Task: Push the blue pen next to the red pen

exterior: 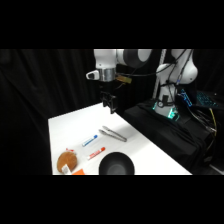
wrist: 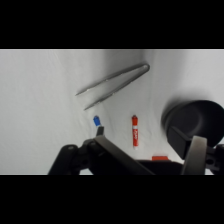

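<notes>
Tabletop: white, set against dark surroundings.

My end effector: hangs above the tabletop's far edge, at about 12 o'clock from the pens in the side view, touching nothing. In the wrist view its black linkage and one pale finger rise from the bottom edge. I cannot tell how far apart my fingers stand; I see nothing held between them.

Blue pen: lies flat on the tabletop, clear of me. In the wrist view only its blue tip shows above my linkage.

Red pen: lies flat at about 5 o'clock from the blue pen in the side view, roughly parallel to it, near but apart. In the wrist view it sits at 3 o'clock from the blue tip.

Metal tongs: lie at 2 o'clock from the blue pen, apart from it.

Black bowl: at the near edge, 4 o'clock from the red pen.

Brown rounded object: at the near left corner, kind unclear.
</notes>
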Controlling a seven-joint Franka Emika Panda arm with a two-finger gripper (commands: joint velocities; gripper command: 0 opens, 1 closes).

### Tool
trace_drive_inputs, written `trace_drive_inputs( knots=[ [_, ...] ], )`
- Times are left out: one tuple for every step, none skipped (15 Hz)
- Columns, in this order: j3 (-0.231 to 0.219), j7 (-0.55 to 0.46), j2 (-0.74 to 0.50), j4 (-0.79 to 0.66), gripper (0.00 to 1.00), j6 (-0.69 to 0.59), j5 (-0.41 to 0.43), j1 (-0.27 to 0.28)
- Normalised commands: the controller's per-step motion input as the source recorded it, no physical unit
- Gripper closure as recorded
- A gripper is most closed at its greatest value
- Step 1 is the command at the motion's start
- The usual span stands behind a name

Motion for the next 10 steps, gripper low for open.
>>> trace_drive_inputs(
  knots=[
    [0.005,0.0,0.0,0.01,0.0,-0.01,0.001,-0.004],
    [-0.007,-0.03,0.03,0.06,0.0,-0.02,0.02,-0.014],
    [-0.019,-0.03,0.05,0.11,0.0,-0.02,-0.008,-0.027],
    [-0.034,-0.07,0.08,0.16,0.0,-0.02,0.001,-0.039],
    [-0.045,-0.09,0.1,0.2,0.0,-0.03,0.006,-0.049],
    [-0.059,-0.11,0.13,0.26,0.0,-0.02,-0.005,-0.064],
    [-0.069,-0.13,0.15,0.3,0.0,-0.01,-0.009,-0.071],
    [-0.076,-0.16,0.18,0.35,0.0,-0.01,0.01,-0.077],
    [-0.082,-0.17,0.22,0.4,0.0,-0.01,0.025,-0.083],
    [-0.08,-0.19,0.25,0.43,0.0,-0.02,0.04,-0.085]
  ],
)
